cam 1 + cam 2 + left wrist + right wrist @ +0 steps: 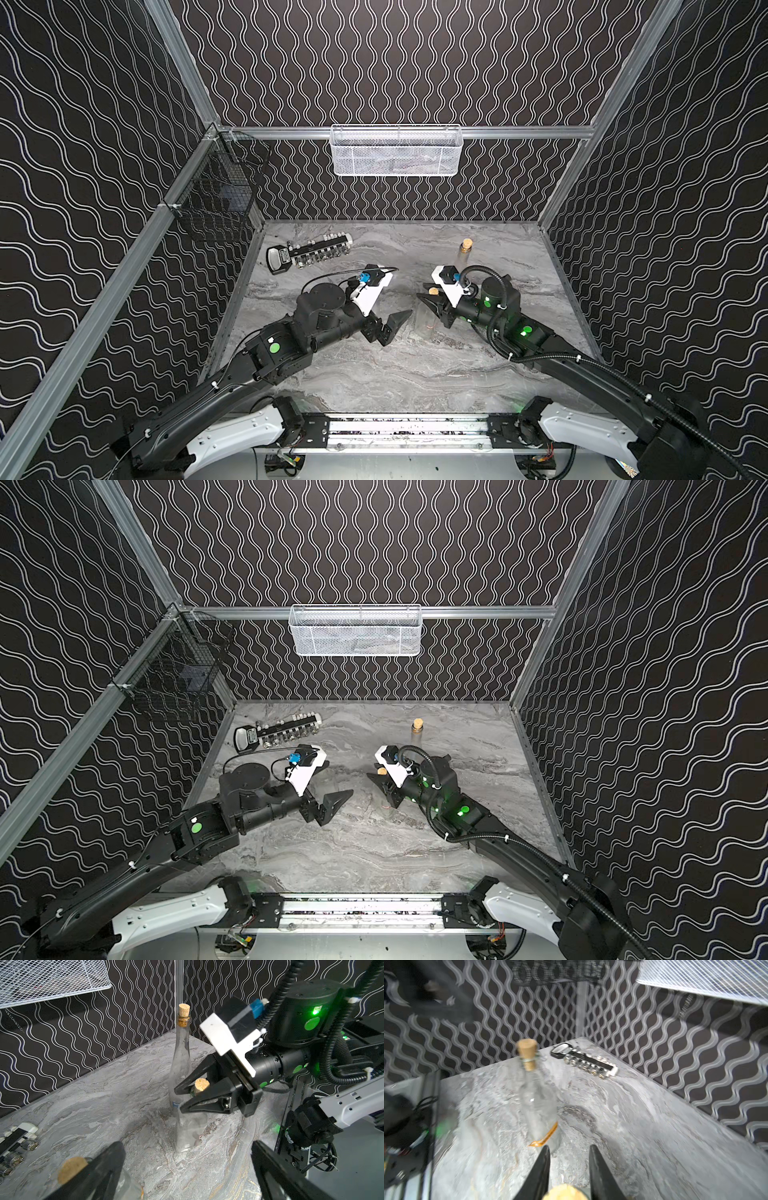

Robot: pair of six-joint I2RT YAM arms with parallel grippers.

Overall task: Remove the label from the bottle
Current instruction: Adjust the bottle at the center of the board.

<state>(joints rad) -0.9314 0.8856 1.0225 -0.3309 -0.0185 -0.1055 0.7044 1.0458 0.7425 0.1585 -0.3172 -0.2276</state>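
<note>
A clear corked bottle (pixel 188 1126) stands on the marble table (pixel 374 374). My right gripper (pixel 178 1099) is shut on its neck just under the cork (pixel 433 291), which sits between the jaws in the right wrist view too. Just beyond the right gripper's (pixel 569 1148) tips stands another clear corked bottle (pixel 537 1095), with an orange label (pixel 548 1136) curling off near its base. My left gripper (pixel 186 1144) is wide open and holds nothing. A cork (pixel 71 1169) shows close beside one of its fingers (pixel 108 1163). A small blue label (pixel 175 1104) shows on glass behind the right gripper.
A taller corked bottle (pixel 466 251) stands at the back right. A socket set rail (pixel 309 253) lies at the back left. A white mesh basket (pixel 395 151) hangs on the back wall and a black wire basket (pixel 220 187) on the left wall.
</note>
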